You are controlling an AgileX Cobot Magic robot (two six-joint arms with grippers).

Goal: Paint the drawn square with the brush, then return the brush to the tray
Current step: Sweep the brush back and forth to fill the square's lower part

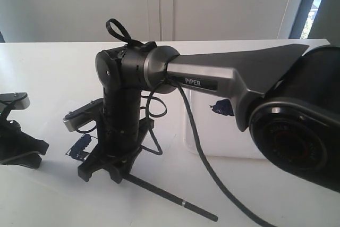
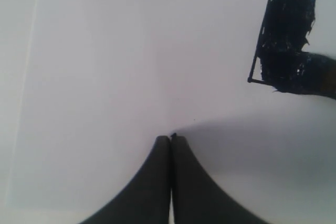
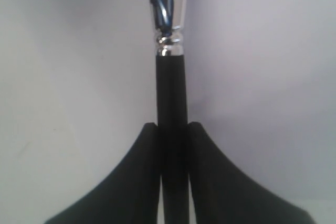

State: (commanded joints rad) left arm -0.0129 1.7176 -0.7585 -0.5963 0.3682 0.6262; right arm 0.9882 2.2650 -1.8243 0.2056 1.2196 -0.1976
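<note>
At left-centre of the scene, the right gripper [image 3: 173,125] is clamped on the brush [image 1: 175,200], whose handle slants near and right. Its ferrule points toward the dark-smeared drawn square [image 2: 286,35]. Further left, the left gripper [image 2: 170,141] is pressed together, empty. The tray [image 1: 199,144] lies right.

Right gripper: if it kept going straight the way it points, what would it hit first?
The right gripper holds the brush ahead of it, so the brush tip would meet the white paper first, seemingly near the drawn square. Whether it touches now is hidden.
</note>
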